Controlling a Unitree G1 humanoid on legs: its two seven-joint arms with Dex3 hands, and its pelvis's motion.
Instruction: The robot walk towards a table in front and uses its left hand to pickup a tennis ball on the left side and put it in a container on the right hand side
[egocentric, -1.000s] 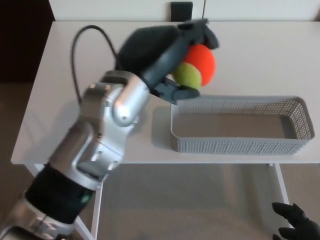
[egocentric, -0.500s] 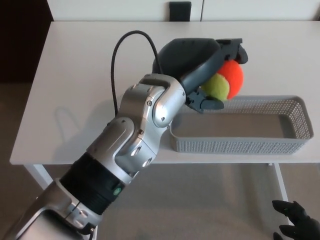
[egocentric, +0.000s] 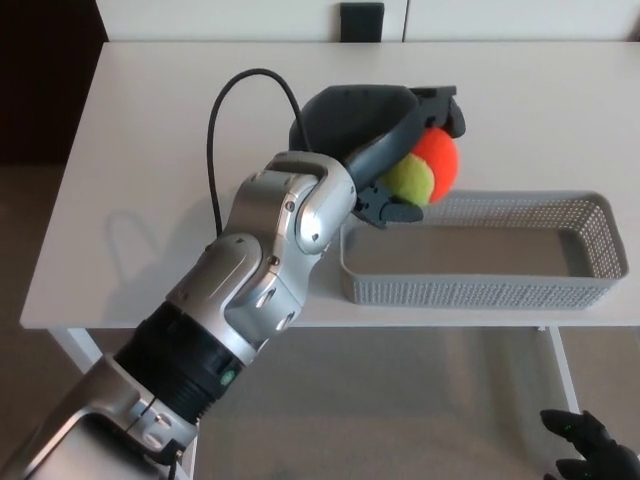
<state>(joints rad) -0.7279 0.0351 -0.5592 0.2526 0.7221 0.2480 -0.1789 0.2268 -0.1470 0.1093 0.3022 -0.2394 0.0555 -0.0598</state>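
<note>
left hand (egocentric: 388, 128) clamped on orange-and-green tennis ball (egocentric: 428, 168), ball held in the air above left end of grey mesh basket (egocentric: 480, 291), basket on white table (egocentric: 140, 150), right hand (egocentric: 590, 452) low at picture corner, can't tell if closed

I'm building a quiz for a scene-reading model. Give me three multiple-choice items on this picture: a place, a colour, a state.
1. Where is the ball?
A) resting on a shelf
B) held up by the basket's left end
C) lying inside the basket

2. What colours is the ball?
A) orange and yellow-green
B) blue
C) white

3. The left hand is:
A) open
B) shut on the ball
C) out of view

1 B: the hand holds it up near the basket's left end.
2 A: both colours show.
3 B: its fingers wrap the ball.
</note>
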